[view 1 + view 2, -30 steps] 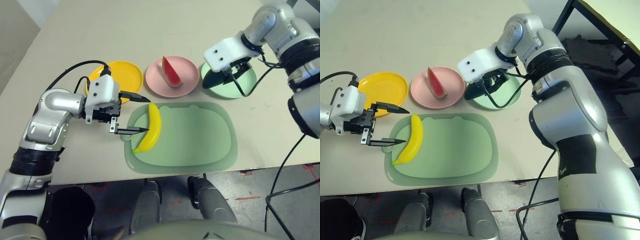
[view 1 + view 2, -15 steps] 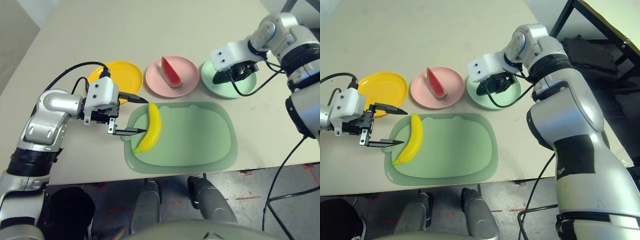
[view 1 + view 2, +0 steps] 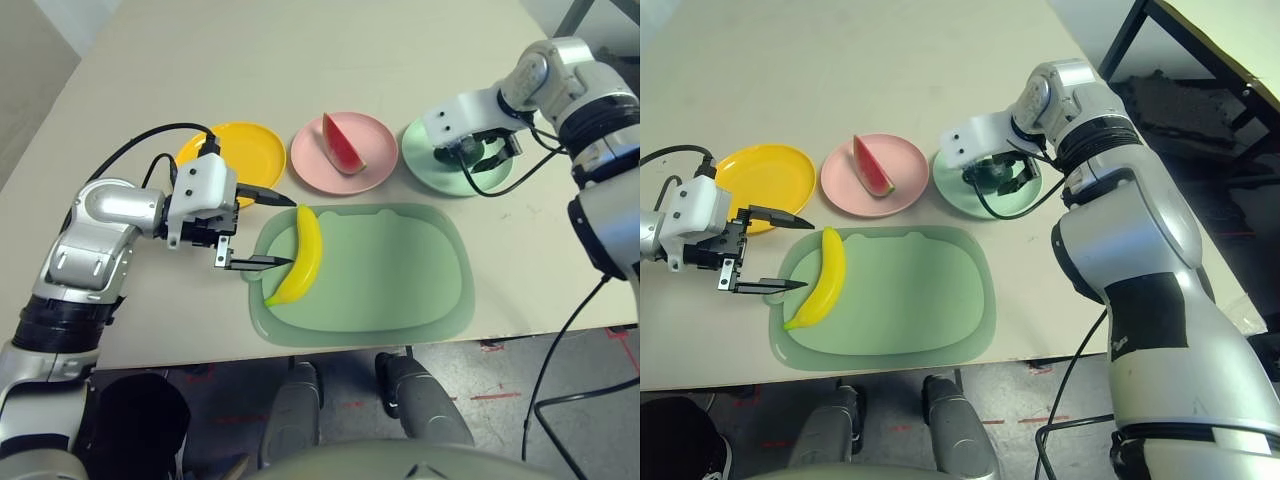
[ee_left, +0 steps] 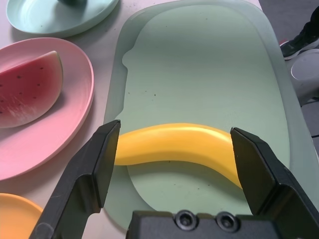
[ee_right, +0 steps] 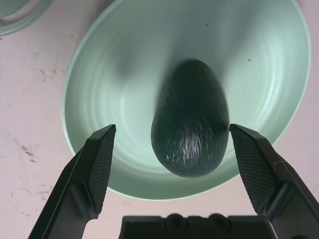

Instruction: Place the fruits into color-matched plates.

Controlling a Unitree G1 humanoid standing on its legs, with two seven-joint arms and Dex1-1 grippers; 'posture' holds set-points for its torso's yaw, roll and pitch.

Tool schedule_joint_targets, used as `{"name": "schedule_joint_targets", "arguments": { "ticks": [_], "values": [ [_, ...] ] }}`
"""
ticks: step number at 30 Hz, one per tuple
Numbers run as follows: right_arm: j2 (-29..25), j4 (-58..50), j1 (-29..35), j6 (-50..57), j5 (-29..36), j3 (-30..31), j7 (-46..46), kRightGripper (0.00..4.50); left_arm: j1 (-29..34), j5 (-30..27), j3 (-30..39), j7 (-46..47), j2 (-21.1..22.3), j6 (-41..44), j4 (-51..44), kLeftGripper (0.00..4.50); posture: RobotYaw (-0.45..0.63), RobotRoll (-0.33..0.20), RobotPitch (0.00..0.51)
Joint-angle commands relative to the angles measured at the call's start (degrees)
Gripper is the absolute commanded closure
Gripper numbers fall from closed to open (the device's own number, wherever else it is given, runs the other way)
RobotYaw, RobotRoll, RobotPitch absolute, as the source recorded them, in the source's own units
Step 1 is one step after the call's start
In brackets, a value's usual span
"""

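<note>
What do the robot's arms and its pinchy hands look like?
Both arms are shiny silver with rounded shells and black bands at the joints. Black cables loop along them. Each wrist ends in a white boxy block. The left gripper and the right gripper each have two flat black fingers, with textured pads on the inner faces.

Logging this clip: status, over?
Left gripper open astride curved yellow banana on pale green cutting board. Right gripper open over dark green avocado in mint plate. Nothing blocking.
</note>
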Motion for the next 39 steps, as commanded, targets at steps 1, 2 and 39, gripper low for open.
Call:
{"name": "schedule_joint_targets", "arguments": {
  "ticks": [1, 2, 39],
  "values": [
    [-0.7, -1.0, -0.5, -0.8, 1.5, -3.0, 2.0, 0.05, 0.1, 0.7, 0.0, -1.2, 1.2, -1.6, 0.1, 0.0, -0.01, 0.0, 0.225],
    [-0.9, -1.6, -0.8, -0.9, 2.9, -4.4, 3.6, 0.05, -0.1, 0.8, 0.0, -1.6, 1.5, -2.1, 0.5, 0.0, -0.01, 0.0, 0.227],
    [-1.5, -76.2, 72.0, 18.1, 55.9, -39.5, 3.6, 0.05, -34.1, 8.5, -32.1, -12.0, 1.4, -50.6, 35.2, 0.0, 0.06, 0.0, 0.234]
  ]
}}
